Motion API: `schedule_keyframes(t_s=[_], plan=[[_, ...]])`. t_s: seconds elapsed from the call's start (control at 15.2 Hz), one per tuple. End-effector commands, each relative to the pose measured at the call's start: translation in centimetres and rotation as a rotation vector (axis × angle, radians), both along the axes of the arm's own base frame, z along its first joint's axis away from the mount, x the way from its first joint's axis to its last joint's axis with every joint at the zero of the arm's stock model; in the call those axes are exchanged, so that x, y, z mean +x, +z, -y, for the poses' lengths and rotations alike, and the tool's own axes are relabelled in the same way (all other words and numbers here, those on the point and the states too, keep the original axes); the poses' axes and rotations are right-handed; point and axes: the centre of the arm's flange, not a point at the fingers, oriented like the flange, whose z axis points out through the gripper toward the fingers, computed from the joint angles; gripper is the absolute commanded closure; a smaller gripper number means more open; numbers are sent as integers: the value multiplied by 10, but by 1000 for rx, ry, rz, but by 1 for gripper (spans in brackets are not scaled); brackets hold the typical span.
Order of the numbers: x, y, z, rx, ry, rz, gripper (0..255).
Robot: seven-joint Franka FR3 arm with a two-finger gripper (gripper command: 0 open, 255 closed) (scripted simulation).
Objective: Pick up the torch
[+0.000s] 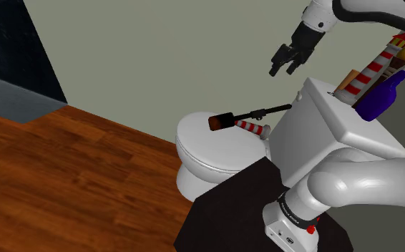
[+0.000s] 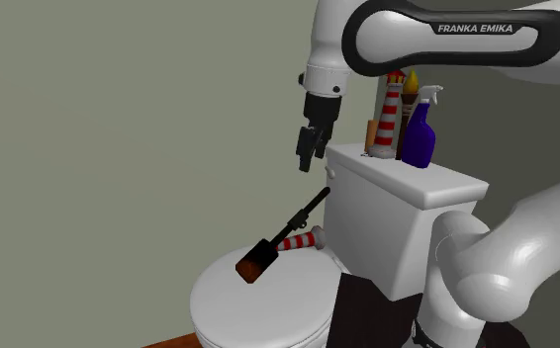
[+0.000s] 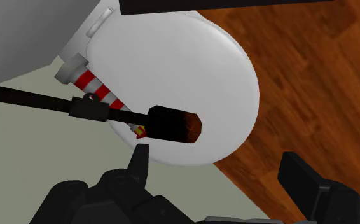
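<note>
Slanted torch [image 1: 255, 113] over toilet lid [image 1: 208, 147], open gripper [image 1: 282, 70] above.
Black handle, reddish-brown head. Head end low over the lid [image 2: 248, 306]; handle end raised to the front edge of the tank [image 1: 315, 129]. Contact with either not discernible. Striped cone [image 1: 250, 127] lying just behind the torch [image 2: 290, 225], between lid and tank [image 2: 387, 217]. Gripper [image 2: 310, 160] above the handle end, apart from the torch [image 3: 109, 113]. Fingers [image 3: 139, 165] spread wide, nothing between them. On the tank top: upright striped tower [image 1: 369, 71], blue bottle [image 1: 376, 100] beside it. Wood floor [image 1: 65, 179] around the toilet. Black stand [image 1: 230, 207] next to the tank.
</note>
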Motion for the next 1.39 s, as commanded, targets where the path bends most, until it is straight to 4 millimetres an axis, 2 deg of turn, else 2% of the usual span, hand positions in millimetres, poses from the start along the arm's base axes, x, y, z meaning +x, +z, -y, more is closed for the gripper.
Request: schedule_keyframes(t_s=[0.0,0.66,1.32], plan=[[0,0,0,0,0,0,0],[52,-97,76,-70,385,-175,0],[113,-199,137,-141,771,-350,0]])
